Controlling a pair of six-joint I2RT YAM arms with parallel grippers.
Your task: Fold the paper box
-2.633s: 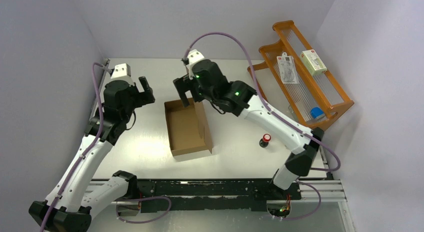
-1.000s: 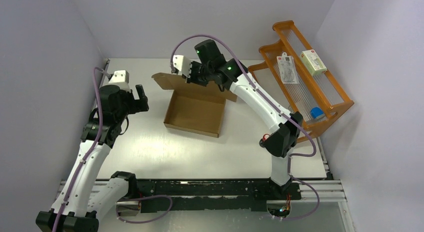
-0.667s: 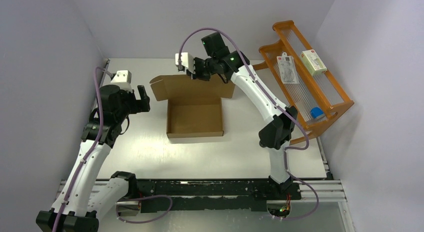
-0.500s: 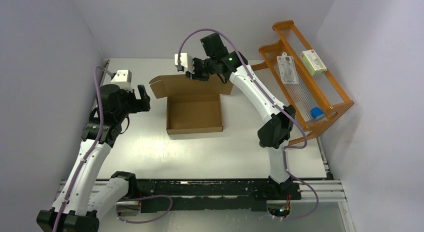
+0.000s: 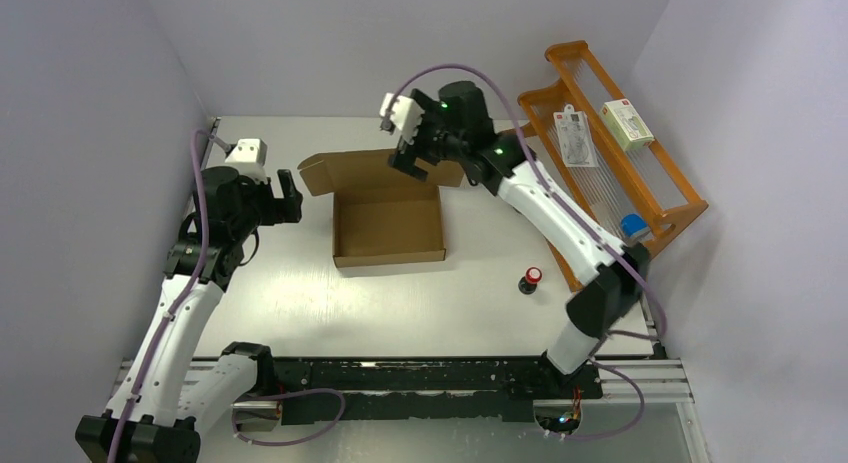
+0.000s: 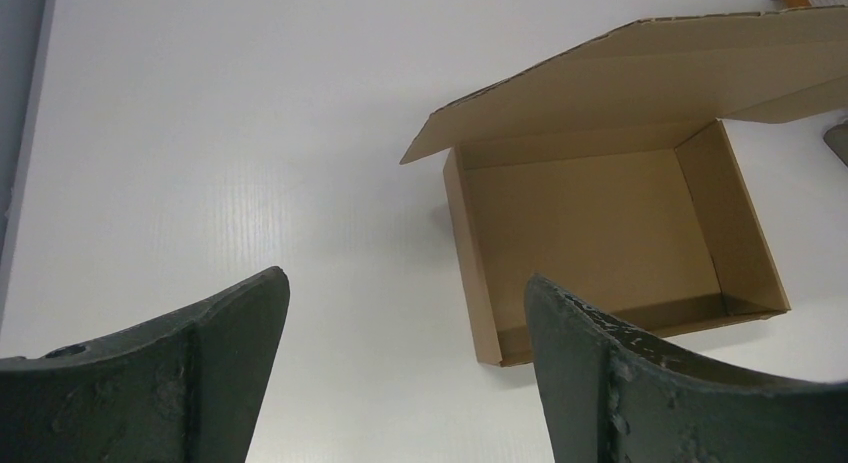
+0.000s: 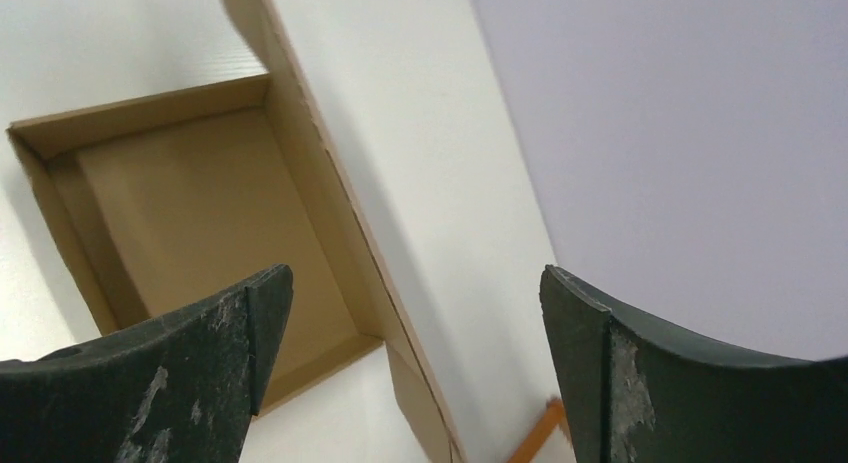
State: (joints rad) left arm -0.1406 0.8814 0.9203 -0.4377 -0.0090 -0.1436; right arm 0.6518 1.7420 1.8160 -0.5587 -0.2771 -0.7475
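The white surface [image 5: 300, 303] fills the middle of the top view, with an orange rack [image 5: 556, 53] at its right edge. The paper box [image 5: 390, 228] sits at centre frame, tray open, lid raised along its upper side. The right tool [image 7: 415, 273] hovers spread above that lid. The left tool [image 6: 405, 278], also spread, hangs left of the box. The white-and-green carton [image 5: 627, 123] on the rack carries print too small to read.

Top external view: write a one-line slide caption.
Open cardboard mailer box, lid raised, on the table; right gripper open above the lid, left gripper open beside the box.
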